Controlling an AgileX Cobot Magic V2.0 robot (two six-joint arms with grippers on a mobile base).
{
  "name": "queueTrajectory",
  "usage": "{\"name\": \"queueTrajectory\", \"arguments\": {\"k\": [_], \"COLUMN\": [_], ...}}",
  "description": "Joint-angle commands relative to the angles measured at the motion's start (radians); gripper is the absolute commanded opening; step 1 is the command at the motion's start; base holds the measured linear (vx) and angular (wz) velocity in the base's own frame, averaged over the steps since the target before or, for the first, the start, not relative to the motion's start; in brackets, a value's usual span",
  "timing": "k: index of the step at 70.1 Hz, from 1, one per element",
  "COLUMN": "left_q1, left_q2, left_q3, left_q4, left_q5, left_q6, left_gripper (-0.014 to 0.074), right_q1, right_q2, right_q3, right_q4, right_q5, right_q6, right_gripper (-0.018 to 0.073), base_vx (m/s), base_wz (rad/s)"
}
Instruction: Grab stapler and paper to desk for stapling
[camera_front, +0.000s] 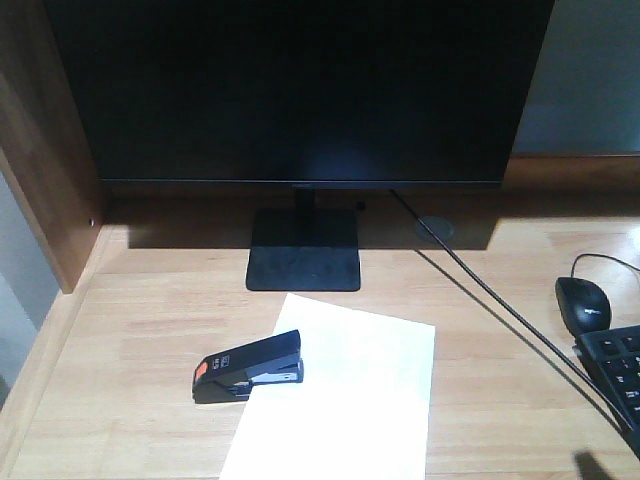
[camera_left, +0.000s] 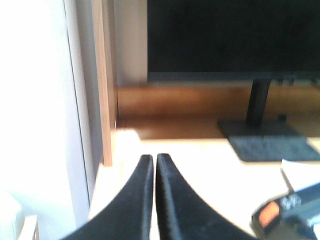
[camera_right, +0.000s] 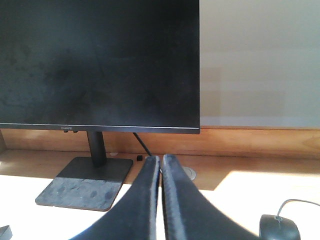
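1. The desk (camera_front: 140, 350), a pale wood-grain top, fills the lower part of the front view. A brown wooden side panel (camera_front: 45, 150) closes off its left end.
2. A large black monitor (camera_front: 300, 90) stands at the back, its screen dark. Its flat square base (camera_front: 304, 250) rests on the desk behind the sheet.
3. The paper (camera_front: 345, 395), one blank white sheet, lies flat on the desk in front of the monitor base, turned slightly askew. Its near end runs out of the bottom of the front view.
4. A black keyboard (camera_front: 618, 375) is partly visible at the right edge, well apart from the sheet.
5. A dark cable (camera_front: 480, 290) runs diagonally from under the monitor toward the keyboard.
6. The stapler (camera_front: 250, 367), black with an orange-red patch at its left end, sits on the left edge of the paper. Its patch end lies over bare desk and its other end over the sheet. No gripper touches it.
7. A black mouse (camera_front: 583, 303) lies just behind the keyboard.
8. The left gripper (camera_left: 154, 165) points nearly level toward the back of the desk with its fingers pressed together, holding nothing. The stapler appears at the lower right of its wrist view.
9. The right gripper (camera_right: 160, 165) faces the monitor, its fingers likewise closed on nothing, with the mouse to its lower right.
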Motion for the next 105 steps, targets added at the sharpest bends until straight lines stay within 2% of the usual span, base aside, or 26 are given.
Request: {"name": "queueTrajectory", "arguments": {"k": [1, 7, 18, 35, 105], "left_q1": [0.001, 0.001, 0.006, 0.059, 0.059], "left_q2": [-0.016, -0.016, -0.016, -0.016, -0.015], "left_q3": [0.016, 0.015, 0.015, 0.015, 0.014], "left_q4": [-0.015, -0.008, -0.007, -0.008, -0.008], "left_q5": [-0.09, -0.05, -0.049, -0.072, -0.075], "left_q6": [-0.014, -0.019, -0.02, -0.02, -0.02], "left_gripper": [-0.0006, -0.0006, -0.0006, -0.0006, -0.0006], "right_q1": [0.0, 0.0, 0.0, 0.0, 0.0], "right_q2": [0.006, 0.007, 0.007, 0.007, 0.007], "right_q3": [-0.028, -0.028, -0.028, -0.028, -0.028], "right_q4": [-0.013, -0.013, -0.013, -0.015, -0.015], "right_q5": [-0.001, -0.001, -0.001, -0.001, 0.0], "right_q6": [-0.009, -0.009, -0.009, -0.009, -0.009], "right_gripper": [-0.0007, -0.0007, -0.0007, -0.0007, -0.0007], "base_vx": [0.0, 0.0, 0.0, 0.0, 0.0], "base_wz": [0.0, 0.0, 0.0, 0.0, 0.0]}}
